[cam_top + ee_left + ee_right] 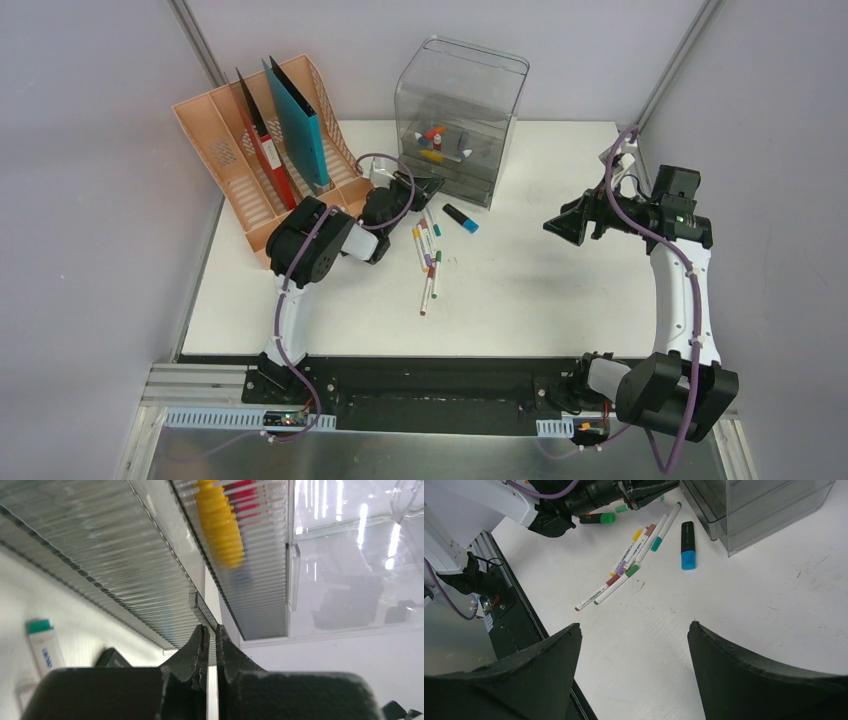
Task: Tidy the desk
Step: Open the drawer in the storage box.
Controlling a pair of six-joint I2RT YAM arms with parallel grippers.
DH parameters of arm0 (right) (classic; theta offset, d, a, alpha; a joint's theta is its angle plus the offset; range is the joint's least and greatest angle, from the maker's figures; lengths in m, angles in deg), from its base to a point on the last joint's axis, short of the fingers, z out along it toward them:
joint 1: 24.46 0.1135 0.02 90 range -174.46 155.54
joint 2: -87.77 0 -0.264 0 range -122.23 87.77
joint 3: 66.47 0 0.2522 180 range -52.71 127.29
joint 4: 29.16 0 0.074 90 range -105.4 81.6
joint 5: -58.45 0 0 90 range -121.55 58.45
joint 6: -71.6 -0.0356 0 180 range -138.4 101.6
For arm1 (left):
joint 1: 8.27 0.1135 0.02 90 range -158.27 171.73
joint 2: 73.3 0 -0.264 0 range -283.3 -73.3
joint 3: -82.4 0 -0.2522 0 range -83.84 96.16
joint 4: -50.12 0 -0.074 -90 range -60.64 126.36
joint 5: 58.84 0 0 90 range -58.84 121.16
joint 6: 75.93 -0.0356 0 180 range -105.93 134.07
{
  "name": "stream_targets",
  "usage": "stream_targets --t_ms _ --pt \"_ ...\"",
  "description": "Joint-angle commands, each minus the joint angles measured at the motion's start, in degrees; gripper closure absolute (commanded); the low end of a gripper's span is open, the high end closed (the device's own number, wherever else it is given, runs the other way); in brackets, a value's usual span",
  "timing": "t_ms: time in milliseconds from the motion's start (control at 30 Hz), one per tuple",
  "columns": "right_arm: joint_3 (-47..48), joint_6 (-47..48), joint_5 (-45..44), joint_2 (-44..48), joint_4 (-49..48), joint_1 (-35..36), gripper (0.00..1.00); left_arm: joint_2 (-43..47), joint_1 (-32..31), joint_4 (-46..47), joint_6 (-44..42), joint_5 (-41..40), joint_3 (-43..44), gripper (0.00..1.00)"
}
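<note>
The white desk (pixel 560 290) carries a loose bunch of markers (pixel 428 255) and a black highlighter with a blue cap (pixel 461 217), both in front of the clear drawer box (pixel 460 110). My left gripper (pixel 432 186) is at the box's lower front. In the left wrist view its jaws (pixel 211 628) are shut on the thin clear drawer handle (pixel 200 605), below a drawer holding a yellow item (pixel 220 525). My right gripper (pixel 560 228) hovers over the desk's right half, open and with nothing in it (pixel 634 625). The markers (pixel 634 560) lie ahead of it.
A peach file rack (pixel 230 160) with a teal folder (pixel 297 120) and a red folder (pixel 262 140) stands at the back left, close to my left arm. A green-capped marker (pixel 45 645) lies left of the left jaws. The black front rail (pixel 430 375) runs along the near edge.
</note>
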Motion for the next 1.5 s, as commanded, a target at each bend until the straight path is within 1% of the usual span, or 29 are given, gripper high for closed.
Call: stream_targets --t_ms 0,133,267,367,433,600,700,767,800,933,967,1000,1033,1167,1233,1300,1367,1467 --pt "0.9 1.6 1.2 0.8 -0.2 -0.2 0.19 3.8 0.5 4.6 -1.3 0.4 -6.5 1.00" --pt "0.8 1.6 1.4 0.9 -0.1 -0.2 0.19 5.6 0.6 6.7 -2.5 1.1 -10.8 1.00" --pt "0.8 1.6 1.3 0.8 -0.1 -0.2 0.19 8.6 0.6 6.9 -5.2 2.4 -13.8 0.79" --pt "0.9 1.7 1.4 0.9 0.0 -0.2 0.19 12.4 0.6 4.6 -8.1 4.0 -15.7 0.60" --pt "0.8 1.7 1.4 0.8 0.0 -0.2 0.19 16.1 0.5 0.9 -11.2 5.0 -16.8 0.53" --pt "0.9 2.1 1.3 0.8 0.3 -0.2 0.19 25.9 0.5 -9.0 -22.0 5.3 -20.2 0.47" --pt "0.6 2.7 1.5 0.7 0.5 -0.2 0.19 32.0 0.5 -19.0 -31.1 3.3 -21.3 0.45" --pt "0.3 3.1 1.9 0.6 0.4 -0.1 0.18 36.4 0.5 -23.8 -36.4 0.8 -22.4 0.44" --pt "0.1 3.3 2.2 0.5 0.2 -0.1 0.18 38.5 0.5 -25.7 -38.8 -0.7 -23.1 0.41" --pt "-1.0 3.6 2.6 0.7 -1.0 0.1 0.12 47.6 0.7 -35.0 -46.8 -7.1 -25.3 0.20" --pt "-1.5 3.8 2.6 0.9 -1.3 0.3 0.09 49.3 0.8 -37.5 -47.9 -8.0 -25.6 0.13" --pt "-1.9 4.2 2.5 1.3 -1.8 0.5 0.04 50.8 1.0 -39.9 -48.5 -8.9 -25.9 0.06" --pt "-2.8 4.3 2.3 1.7 -2.8 0.9 0.01 52.2 1.3 -42.2 -48.9 -9.3 -26.2 0.02" --pt "-5.9 6.3 2.8 2.4 -5.6 3.0 0.01 56.7 3.4 -46.9 -49.6 -5.0 -28.6 0.01" --pt "-5.8 10.5 4.1 1.2 -3.6 4.8 0.01 59.0 4.1 -48.3 -49.5 -3.3 -29.6 0.01" --pt "-5.4 13.8 3.4 -0.2 -2.0 7.9 0.01 61.6 4.3 -50.2 -49.6 -2.6 -30.0 0.01" --pt "-4.2 15.0 -1.0 -1.8 -2.0 12.7 0.01 64.5 4.4 -53.8 -50.0 -2.0 -29.9 0.01" --pt "-1.3 15.9 -13.0 -5.1 -1.9 22.7 0.02 69.3 4.5 -59.6 -51.1 -1.4 -28.7 0.01"
